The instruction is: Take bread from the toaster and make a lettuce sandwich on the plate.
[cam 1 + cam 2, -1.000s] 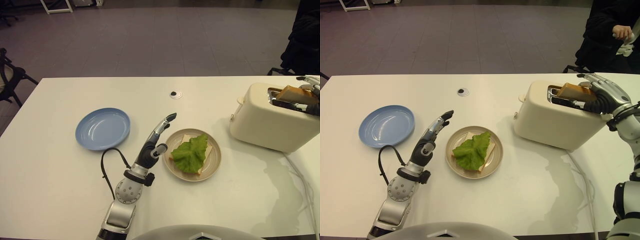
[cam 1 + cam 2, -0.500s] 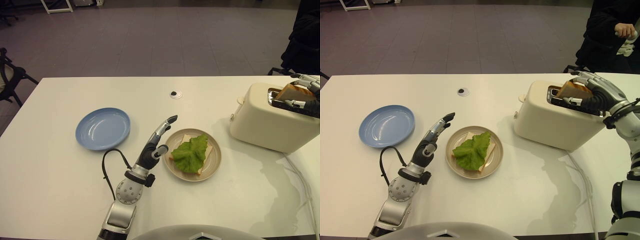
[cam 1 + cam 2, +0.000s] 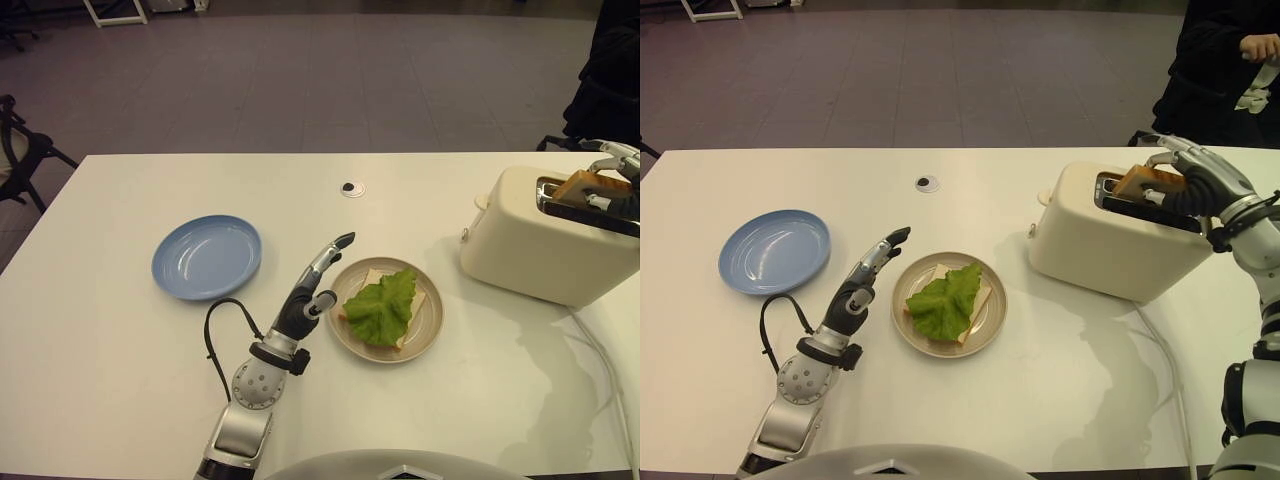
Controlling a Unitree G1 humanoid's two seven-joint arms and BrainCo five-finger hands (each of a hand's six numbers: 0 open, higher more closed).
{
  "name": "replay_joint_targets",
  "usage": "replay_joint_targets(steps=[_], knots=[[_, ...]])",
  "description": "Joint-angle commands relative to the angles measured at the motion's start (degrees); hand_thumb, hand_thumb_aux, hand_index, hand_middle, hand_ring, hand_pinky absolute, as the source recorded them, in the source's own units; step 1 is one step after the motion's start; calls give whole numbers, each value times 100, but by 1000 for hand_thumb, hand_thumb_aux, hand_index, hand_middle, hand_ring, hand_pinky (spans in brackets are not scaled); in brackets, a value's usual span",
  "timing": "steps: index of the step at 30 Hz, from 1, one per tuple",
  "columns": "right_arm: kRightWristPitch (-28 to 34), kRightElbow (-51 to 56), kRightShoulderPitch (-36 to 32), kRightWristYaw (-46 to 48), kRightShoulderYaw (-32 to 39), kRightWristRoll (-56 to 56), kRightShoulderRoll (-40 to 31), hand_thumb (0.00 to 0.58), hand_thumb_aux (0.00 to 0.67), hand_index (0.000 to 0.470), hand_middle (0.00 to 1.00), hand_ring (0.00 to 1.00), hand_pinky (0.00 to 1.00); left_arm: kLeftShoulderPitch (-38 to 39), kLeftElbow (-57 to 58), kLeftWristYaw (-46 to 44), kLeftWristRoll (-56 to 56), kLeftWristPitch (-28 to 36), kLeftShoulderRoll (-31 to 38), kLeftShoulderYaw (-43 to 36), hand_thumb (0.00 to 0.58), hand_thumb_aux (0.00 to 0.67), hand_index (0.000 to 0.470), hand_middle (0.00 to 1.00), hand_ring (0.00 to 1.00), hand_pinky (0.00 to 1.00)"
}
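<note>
At toaster (image 3: 1100,240) slot, bread slice (image 3: 1143,181) (tilted) between curled fingers (image 3: 1181,153) — right hand (image 3: 1210,186)

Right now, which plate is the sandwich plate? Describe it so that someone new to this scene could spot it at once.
On the white table, look left of the cream toaster, near the table's middle. The beige plate lies there, just right of the left hand. Unlike the bare blue plate further left, it holds a bread slice topped with a lettuce leaf.
</note>
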Motion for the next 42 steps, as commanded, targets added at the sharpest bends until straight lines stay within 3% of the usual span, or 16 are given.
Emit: replay_joint_targets(steps=[1,5,9,13,18,22,25,34,39,42], knots=[[362,-549,-569,1332,-570,1424,-221,580,670,470,0,0,0,69,78,8,85,-30,-15,1,0,0,0,0,0,0],[1951,-1824,-977,3205,-1257,3470,-386,580,670,470,0,0,0,117,88,110,134,-169,-33,80,0,0,0,0,0,0],[4036,-3534,-273,4256,-1772,5269,-192,580,670,470,0,0,0,64,131,181,146,-320,-45,148,0,0,0,0,0,0],[5882,-5292,737,4159,-1626,6454,427,580,670,470,0,0,0,-60,273,207,185,-527,-33,242,0,0,0,0,0,0],[7257,-6387,1287,3787,-782,6560,1228,580,670,470,0,0,0,-156,372,283,284,-845,16,391,0,0,0,0,0,0],[7346,-6537,1657,3693,324,5551,1757,580,670,470,0,0,0,-191,472,351,497,-1014,32,424,0,0,0,0,0,0],[7210,-6423,1782,3610,749,4924,2040,580,670,470,0,0,0,-196,504,362,549,-1067,35,424,0,0,0,0,0,0],[6790,-5657,1867,3496,1089,3786,2584,580,670,470,0,0,0,-148,510,330,660,-1131,49,354,0,0,0,0,0,0],[6369,-5564,1910,3297,1119,3330,2872,580,670,470,0,0,0,-115,400,340,1264,-1234,144,173,0,0,0,0,0,0],[6161,-5576,1943,3280,1237,3072,3004,571,586,411,0,0,0,-73,256,421,2038,-1351,272,7,0,0,0,0,0,0]])
